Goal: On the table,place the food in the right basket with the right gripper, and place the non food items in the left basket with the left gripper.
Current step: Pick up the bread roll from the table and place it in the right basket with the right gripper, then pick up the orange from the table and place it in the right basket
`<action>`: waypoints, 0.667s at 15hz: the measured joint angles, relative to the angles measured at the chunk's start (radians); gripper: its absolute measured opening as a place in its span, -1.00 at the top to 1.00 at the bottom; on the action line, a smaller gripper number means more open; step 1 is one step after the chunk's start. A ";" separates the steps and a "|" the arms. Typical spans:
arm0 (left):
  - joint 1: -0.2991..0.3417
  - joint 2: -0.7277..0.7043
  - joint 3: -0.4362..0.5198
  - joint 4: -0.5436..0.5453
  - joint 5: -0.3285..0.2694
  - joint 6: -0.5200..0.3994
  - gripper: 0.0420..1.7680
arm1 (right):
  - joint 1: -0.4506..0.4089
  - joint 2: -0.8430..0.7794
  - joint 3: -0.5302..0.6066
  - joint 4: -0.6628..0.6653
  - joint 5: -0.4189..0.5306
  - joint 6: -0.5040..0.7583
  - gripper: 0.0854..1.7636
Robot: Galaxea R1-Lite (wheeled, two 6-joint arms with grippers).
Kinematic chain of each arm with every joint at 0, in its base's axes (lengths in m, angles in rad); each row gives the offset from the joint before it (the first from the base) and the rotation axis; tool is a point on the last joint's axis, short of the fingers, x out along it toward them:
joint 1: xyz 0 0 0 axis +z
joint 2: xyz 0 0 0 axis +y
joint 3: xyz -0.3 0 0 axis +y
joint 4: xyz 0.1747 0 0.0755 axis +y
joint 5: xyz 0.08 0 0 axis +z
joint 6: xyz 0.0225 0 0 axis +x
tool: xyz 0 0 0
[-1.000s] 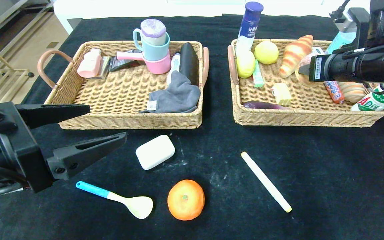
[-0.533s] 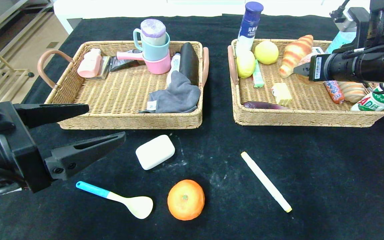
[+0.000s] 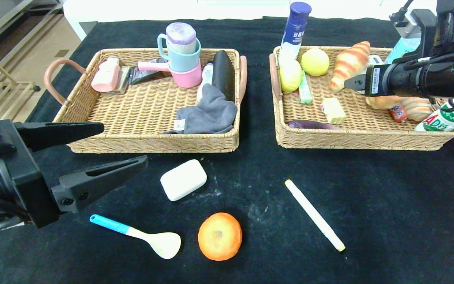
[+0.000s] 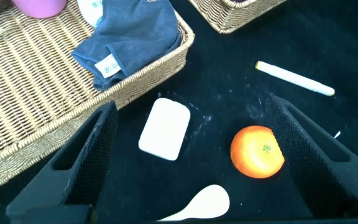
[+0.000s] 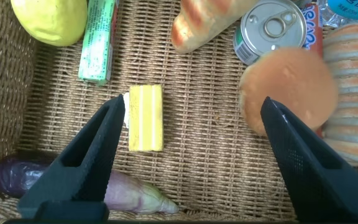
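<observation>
An orange lies on the black table near the front, with a white soap bar, a blue-handled spoon and a white pen around it. My left gripper hovers open at the front left; in its wrist view the soap bar and the orange lie below its spread fingers. My right gripper hangs open over the right basket. A round brown bun is still moving in that basket beside one finger, free of the gripper.
The right basket also holds lemons, a croissant, a yellow wafer, a can and a purple vegetable. The left basket holds stacked cups, a grey cloth and toiletries. A blue-capped bottle stands behind.
My right gripper has opened and the bun has dropped from its fingers into the basket. The left gripper has barely shifted.
</observation>
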 joint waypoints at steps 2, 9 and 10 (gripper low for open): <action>0.001 0.000 -0.001 0.000 0.000 0.000 -0.94 | 0.000 0.000 0.000 -0.001 0.000 0.000 -0.83; 0.001 0.000 0.000 0.000 0.000 0.000 -0.94 | 0.000 -0.001 0.000 0.000 0.002 -0.002 -0.89; 0.001 0.000 0.000 0.000 0.000 0.000 -0.94 | 0.000 -0.002 0.001 0.000 0.002 -0.002 -0.90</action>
